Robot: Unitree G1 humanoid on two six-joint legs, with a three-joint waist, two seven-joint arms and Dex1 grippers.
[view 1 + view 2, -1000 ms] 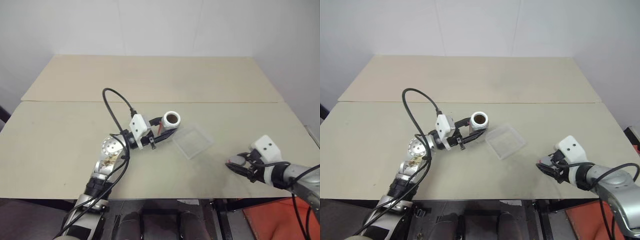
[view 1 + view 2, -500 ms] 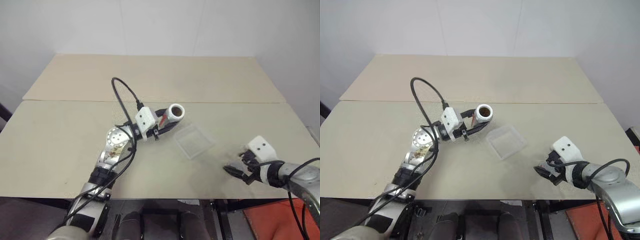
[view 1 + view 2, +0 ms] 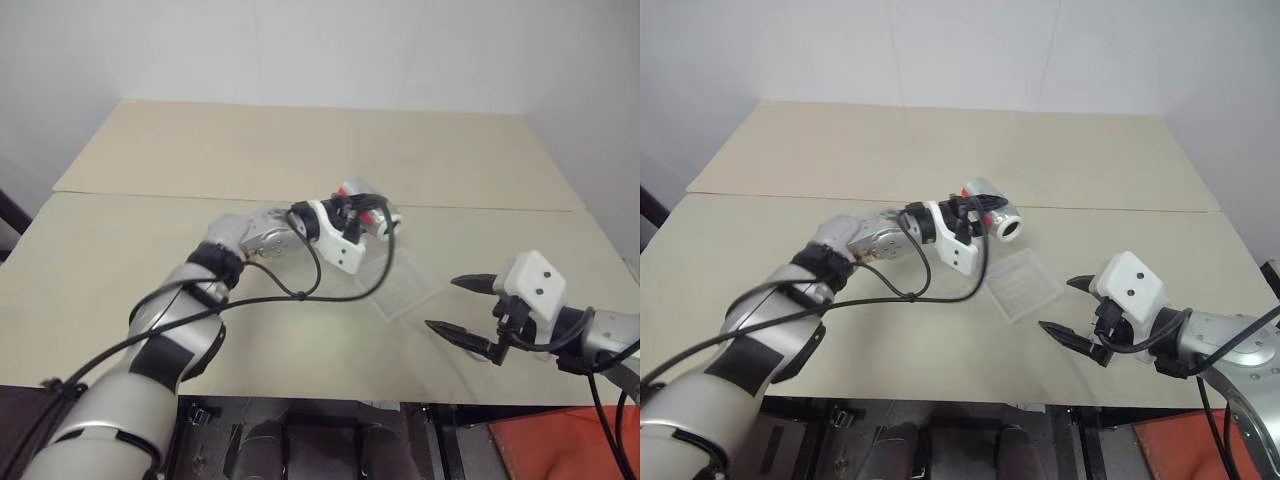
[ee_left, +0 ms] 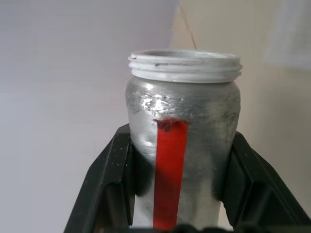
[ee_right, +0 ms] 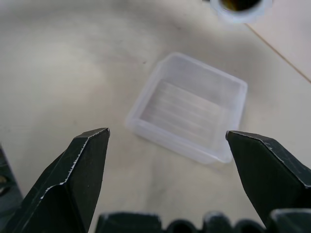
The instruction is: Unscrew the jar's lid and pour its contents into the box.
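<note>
While our left gripper (image 4: 177, 194) clamps the jar (image 3: 990, 207) between its two black fingers (image 4: 104, 187), the jar lies nearly on its side, lifted off the table (image 3: 120, 270), with its open threaded mouth turned toward the box (image 3: 1023, 285). No cap sits on the mouth, so we judge the unscrewing finished and the pouring step in hand. The box, a shallow tray of clear plastic, rests flat on the table just below and slightly ahead of the mouth, and we see nothing lying in it. We cannot make out the contents, though the inside of the jar looks dark. Our right gripper (image 3: 455, 305) hangs above the table near the front edge, well to the right of the box, its fingers spread wide and holding nothing. Next, we think, the mouth must sit squarely over the tray and tip further, below level, so the small piece slides out inside the low walls rather than onto the table.
</note>
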